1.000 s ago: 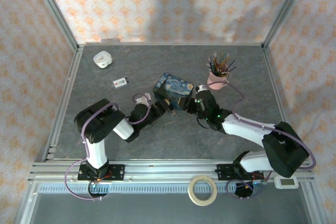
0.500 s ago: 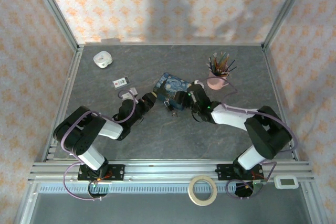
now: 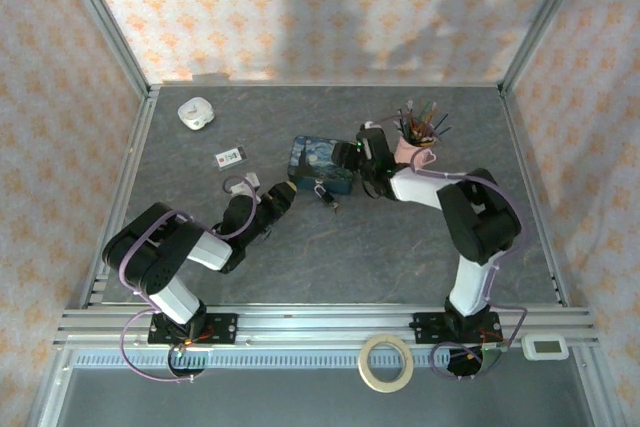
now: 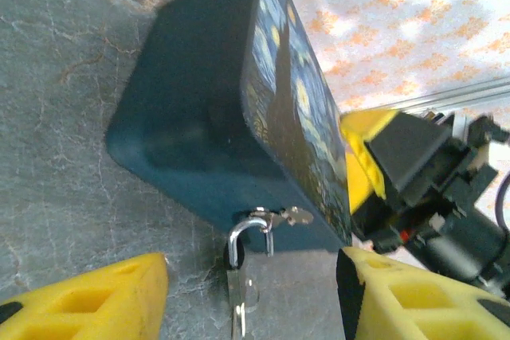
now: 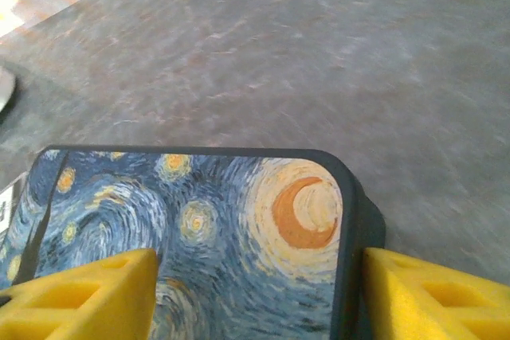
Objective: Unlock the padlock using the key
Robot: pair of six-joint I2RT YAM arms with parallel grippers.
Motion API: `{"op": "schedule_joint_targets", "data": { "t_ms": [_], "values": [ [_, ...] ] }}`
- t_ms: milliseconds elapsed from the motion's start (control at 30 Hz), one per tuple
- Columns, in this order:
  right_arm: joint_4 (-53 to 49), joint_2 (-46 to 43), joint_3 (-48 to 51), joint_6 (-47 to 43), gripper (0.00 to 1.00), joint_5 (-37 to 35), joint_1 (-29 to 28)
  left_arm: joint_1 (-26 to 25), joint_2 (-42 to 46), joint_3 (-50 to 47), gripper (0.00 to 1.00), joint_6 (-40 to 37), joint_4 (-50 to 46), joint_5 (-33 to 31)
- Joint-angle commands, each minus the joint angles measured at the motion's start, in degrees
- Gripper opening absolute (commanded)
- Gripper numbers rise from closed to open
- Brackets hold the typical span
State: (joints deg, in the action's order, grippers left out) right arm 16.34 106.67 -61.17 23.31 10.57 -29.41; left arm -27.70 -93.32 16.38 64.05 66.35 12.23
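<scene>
Straddling the blue tin [image 3: 318,162] with right fingers [image 5: 80,292] apart, likely steadying it; lining left fingers [image 4: 88,296], also apart, toward its hanging padlock [image 4: 238,238]

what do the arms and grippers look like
The left arm and right arm have white links, black joints and looping purple cables. The left gripper and right gripper are black-bodied, with chunky yellow fingers moulded with slots.
</scene>
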Motion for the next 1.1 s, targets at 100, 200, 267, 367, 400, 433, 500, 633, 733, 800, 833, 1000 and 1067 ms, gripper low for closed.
{"op": "schedule_joint_targets", "data": {
  "t_ms": [100, 200, 267, 367, 400, 433, 500, 633, 733, 800, 833, 1000, 1067],
  "values": [
    [-1.96, 3.05, -8.84, -9.28, 0.68, 3.73, -0.12, 0.26, -0.68, -1.34, 0.55, 1.87, 5.61, 1.16],
    [-5.04, -1.17, -7.21, -13.37, 0.70, 0.31, -0.21, 1.71, 0.57, -1.06, 0.56, 1.01, 3.55, 1.53],
    [-8.38, -4.71, -5.62, -16.36, 0.73, -1.57, -0.84, 4.15, 1.46, -0.59, 0.56, 0.64, 2.09, 3.07],
    [-15.27, -9.58, -3.83, -21.40, 0.73, -4.33, -3.33, 8.36, 2.85, -0.15, 0.56, 0.73, 1.55, 5.63],
    [-17.83, -10.97, -3.23, -22.72, 0.73, -5.21, -4.52, 9.72, 3.51, 0.22, 0.56, 0.40, 0.85, 6.24],
    [-19.71, -12.07, -2.51, -23.35, 0.72, -5.64, -5.51, 10.68, 4.23, 0.63, 0.56, -0.13, -0.07, 6.48],
    [-22.60, -14.43, -0.59, -24.59, 0.72, -4.40, -7.75, 12.26, 6.20, 2.35, 0.56, -1.92, -3.96, 6.61],
    [-26.70, -16.10, 1.06, -26.93, 0.71, -2.67, -12.76, 13.74, 8.92, 6.41, 0.60, -6.04, -12.42, 5.89],
    [-30.43, -13.90, -0.74, -28.61, 0.72, -3.25, -15.50, 14.83, 9.73, 8.02, 0.63, -7.07, -14.55, 6.11],
    [-32.28, -11.32, -2.48, -29.53, 0.73, -3.17, -16.09, 15.56, 9.90, 8.64, 0.65, -7.18, -15.18, 7.00],
    [-32.99, -10.10, -3.34, -29.89, 0.74, -3.34, -16.25, 15.66, 9.99, 8.66, 0.66, -7.20, -14.97, 7.47],
    [-34.00, -3.63, -7.75, -32.12, 0.75, -4.90, -17.21, 15.88, 11.56, 7.28, 0.66, -7.76, -15.60, 8.60],
    [-34.03, -1.25, -9.32, -33.40, 0.74, -6.90, -17.59, 15.94, 12.50, 6.21, 0.66, -7.88, -16.17, 8.41]
  ]
}}
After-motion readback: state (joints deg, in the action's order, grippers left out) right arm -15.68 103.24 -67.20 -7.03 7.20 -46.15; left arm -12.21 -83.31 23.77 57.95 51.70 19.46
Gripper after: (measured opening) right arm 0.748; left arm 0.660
